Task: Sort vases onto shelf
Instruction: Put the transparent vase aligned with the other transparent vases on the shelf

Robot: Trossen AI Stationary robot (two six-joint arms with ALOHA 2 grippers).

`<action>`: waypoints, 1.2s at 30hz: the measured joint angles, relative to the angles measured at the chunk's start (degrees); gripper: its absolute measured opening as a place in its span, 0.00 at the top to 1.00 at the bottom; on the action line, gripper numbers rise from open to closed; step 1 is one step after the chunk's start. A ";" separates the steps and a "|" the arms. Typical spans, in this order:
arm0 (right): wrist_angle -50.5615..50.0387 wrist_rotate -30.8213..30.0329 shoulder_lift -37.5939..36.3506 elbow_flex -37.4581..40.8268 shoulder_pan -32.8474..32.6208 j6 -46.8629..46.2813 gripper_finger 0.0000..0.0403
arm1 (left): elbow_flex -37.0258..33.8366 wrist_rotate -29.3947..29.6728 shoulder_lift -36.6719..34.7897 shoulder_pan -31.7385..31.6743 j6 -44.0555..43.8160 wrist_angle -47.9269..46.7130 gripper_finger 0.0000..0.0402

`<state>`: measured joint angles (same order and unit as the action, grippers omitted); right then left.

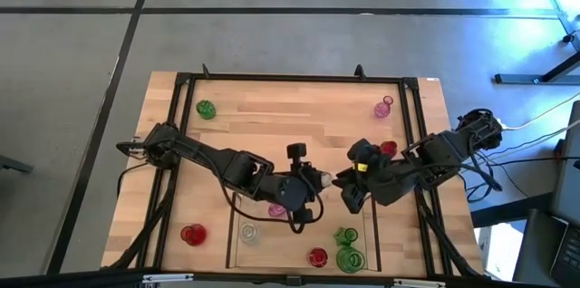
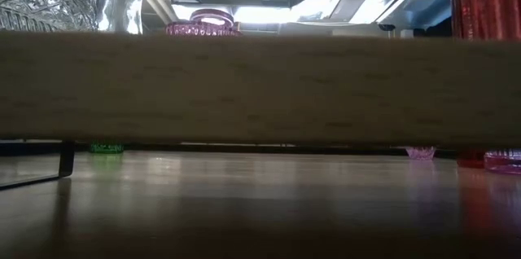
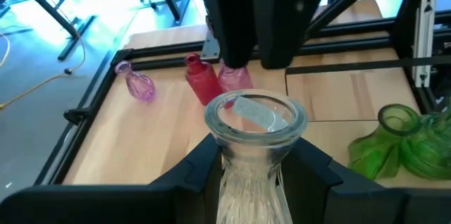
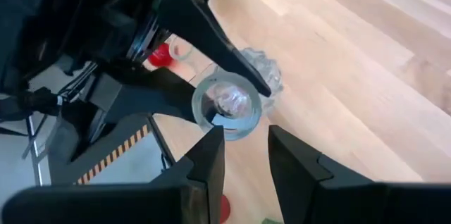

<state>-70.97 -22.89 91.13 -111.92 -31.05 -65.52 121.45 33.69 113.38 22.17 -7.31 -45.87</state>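
The wooden table (image 1: 299,107) is taking up the lower middle of the high view, and the shelf (image 1: 237,250) is lying along its near edge, thin dark rails marking off its columns. Both arms are meeting over the middle, just above the shelf.

The left gripper (image 3: 255,164) is clamping a clear ribbed vase (image 3: 255,139) by the neck, its fingers (image 3: 194,171) pressing in on both sides, the open mouth facing the wrist camera. The right gripper (image 4: 245,155) is sitting right up against that same clear vase (image 4: 227,108), its fingers (image 4: 208,164) parted with a narrow gap between them, just beside the glass rim and not closing on it.

In the shelf, two green vases (image 1: 347,250) are crowding one column, a red vase (image 1: 316,257) is standing beside them, and a small clear one (image 1: 249,232) is sitting farther left. Out on the table, a red round vase (image 1: 192,234), a green vase (image 1: 206,109) and a pink narrow-necked vase (image 1: 384,107) are waiting well apart.
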 joint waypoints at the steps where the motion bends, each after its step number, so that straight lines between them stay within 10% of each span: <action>1: -0.03 -0.21 -0.02 0.00 0.00 -0.06 0.75 | 0.00 0.01 0.00 0.00 0.00 0.00 0.74; 17: 0.54 1.02 2.15 -0.11 2.61 -1.91 0.76 | -0.07 -0.52 0.15 0.25 6.04 7.12 0.74; 23: 0.90 1.96 2.78 -0.15 2.69 0.65 0.96 | -0.11 3.38 0.15 0.81 7.06 6.56 0.74; 36: 0.87 4.63 3.00 0.00 2.80 2.81 1.00 | -0.08 8.22 -0.45 1.06 7.34 1.71 0.64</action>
<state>-70.10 -18.27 94.13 -111.92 -28.25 -62.71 121.37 41.90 112.93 23.23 0.03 -44.16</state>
